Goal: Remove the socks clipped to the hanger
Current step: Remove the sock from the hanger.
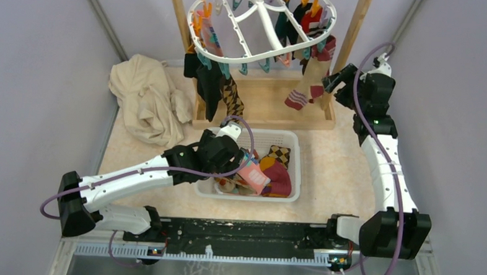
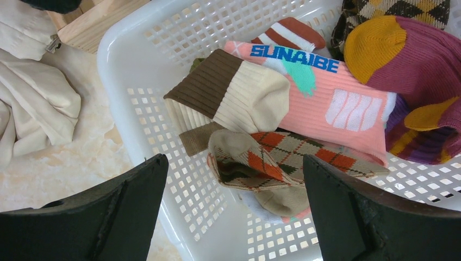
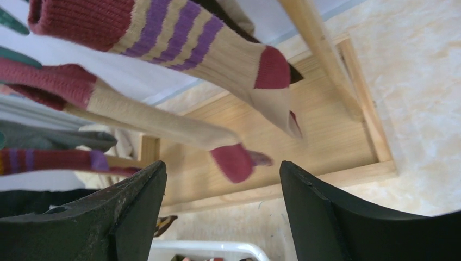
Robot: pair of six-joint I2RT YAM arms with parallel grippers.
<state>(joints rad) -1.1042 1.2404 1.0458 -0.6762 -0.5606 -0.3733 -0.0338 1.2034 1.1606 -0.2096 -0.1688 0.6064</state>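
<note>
Right jaws stand spread with nothing between them. A red-toed striped sock (image 3: 185, 43) hangs just ahead at their 12 o'clock, its cuff off toward 10 o'clock. The best move looks to be reaching past the toe, closing near the clip, then pulling straight down so the hanger (image 1: 255, 58) does not swing. That sock hangs at the hanger's 4 o'clock. Left jaws, also spread and empty, hover over the basket (image 2: 125, 81) at 6 o'clock, where loose socks (image 2: 326, 103) lie.
</note>
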